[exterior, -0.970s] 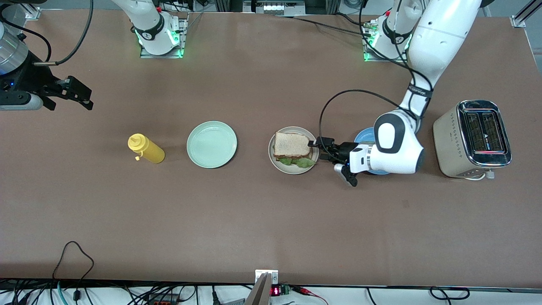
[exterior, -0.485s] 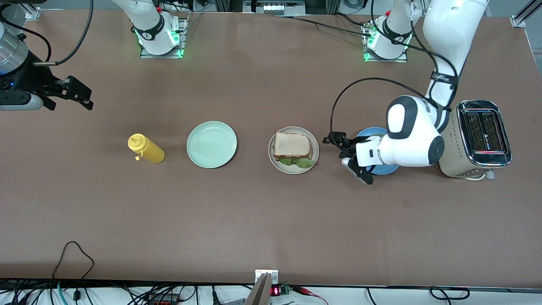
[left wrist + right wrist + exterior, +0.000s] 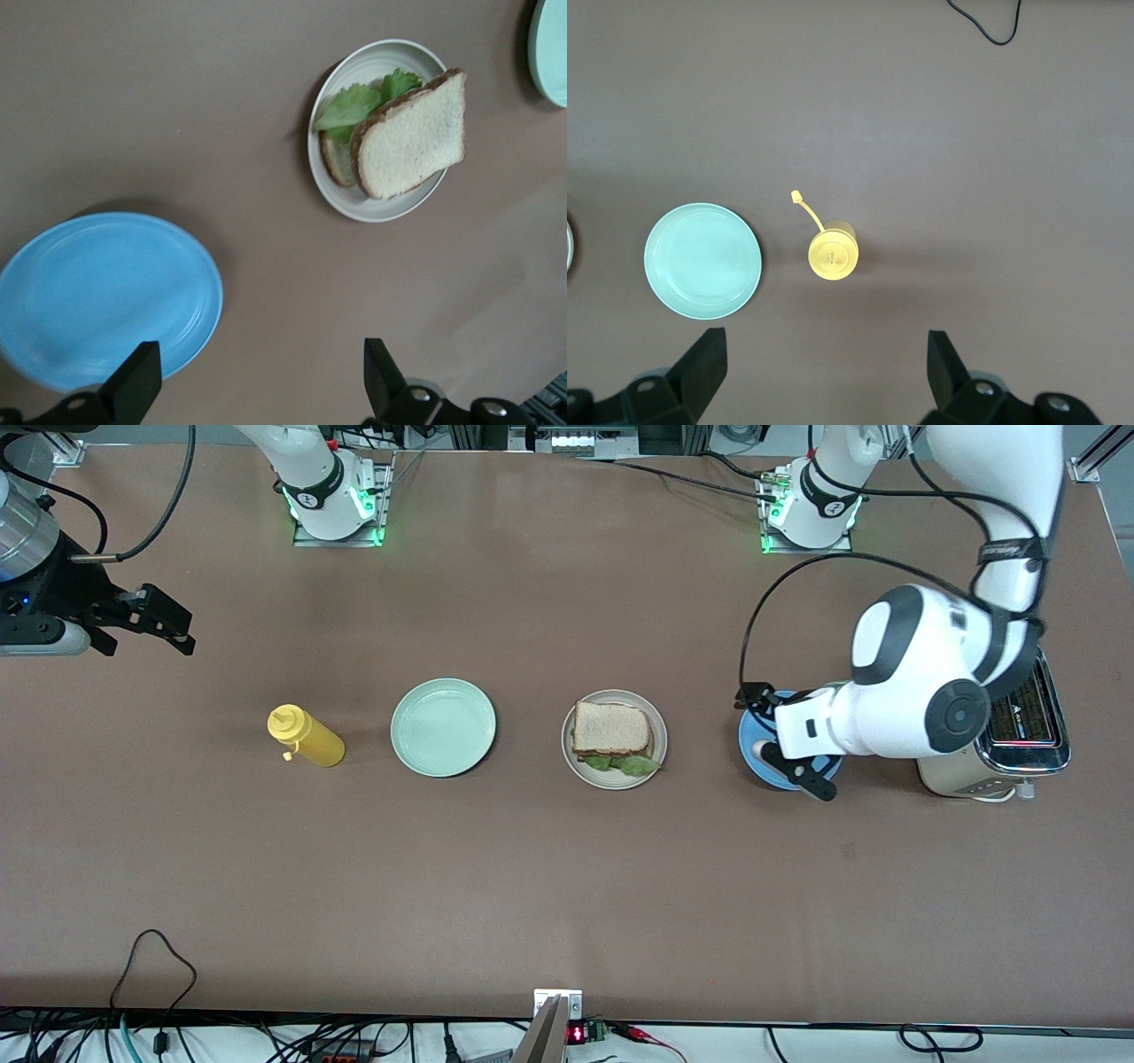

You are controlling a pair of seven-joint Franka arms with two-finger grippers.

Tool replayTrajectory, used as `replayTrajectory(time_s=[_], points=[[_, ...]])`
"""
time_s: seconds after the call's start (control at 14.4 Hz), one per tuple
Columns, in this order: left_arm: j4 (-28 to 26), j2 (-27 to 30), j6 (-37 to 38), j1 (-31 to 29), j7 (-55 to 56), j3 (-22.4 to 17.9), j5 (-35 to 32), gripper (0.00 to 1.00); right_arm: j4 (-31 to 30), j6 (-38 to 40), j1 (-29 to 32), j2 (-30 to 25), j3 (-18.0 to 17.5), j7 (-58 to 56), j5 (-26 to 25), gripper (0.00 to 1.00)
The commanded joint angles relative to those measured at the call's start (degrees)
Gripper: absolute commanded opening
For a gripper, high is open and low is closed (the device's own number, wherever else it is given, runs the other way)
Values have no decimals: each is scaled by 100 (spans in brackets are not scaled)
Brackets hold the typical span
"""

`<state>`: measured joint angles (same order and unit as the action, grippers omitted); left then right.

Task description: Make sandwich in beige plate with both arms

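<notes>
The sandwich (image 3: 611, 731) lies on the beige plate (image 3: 602, 778) at mid-table: a toast slice on top, green lettuce sticking out at the edge nearer the front camera. The left wrist view shows the top slice (image 3: 412, 146) shifted off the lower slice, with lettuce (image 3: 359, 102) between, on the plate (image 3: 372, 208). My left gripper (image 3: 760, 717) is open and empty in the air over the blue plate; its fingertips show wide apart in the left wrist view (image 3: 257, 354). My right gripper (image 3: 182, 631) waits open and empty at the right arm's end of the table, also seen in its wrist view (image 3: 824, 341).
A blue plate (image 3: 766, 766) (image 3: 97, 297) lies beside the beige plate toward the left arm's end, then a toaster (image 3: 1032, 717). A mint-green plate (image 3: 443, 727) (image 3: 702, 260) and a yellow squeeze bottle (image 3: 306, 737) (image 3: 832, 257) stand toward the right arm's end.
My left gripper has drawn away from the sandwich toward the left arm's end and risen, ending over the blue plate. The sandwich stays on the beige plate. The right arm has not moved.
</notes>
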<state>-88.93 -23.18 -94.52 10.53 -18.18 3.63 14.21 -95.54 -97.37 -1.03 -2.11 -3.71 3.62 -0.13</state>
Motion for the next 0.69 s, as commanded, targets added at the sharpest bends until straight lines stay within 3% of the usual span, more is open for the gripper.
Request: replayTrajectory(time_s=[0.0, 0.42, 0.62], points=[[787, -20, 889, -112, 148, -12, -671, 100, -9, 51, 32, -88, -34, -71, -4, 100], [1869, -64, 2112, -385, 122, -73, -1279, 100, 140, 69, 50, -27, -34, -72, -48, 100], [1809, 102, 2069, -386, 165, -265, -1298, 100, 289, 86, 76, 61, -25, -98, -4, 100]])
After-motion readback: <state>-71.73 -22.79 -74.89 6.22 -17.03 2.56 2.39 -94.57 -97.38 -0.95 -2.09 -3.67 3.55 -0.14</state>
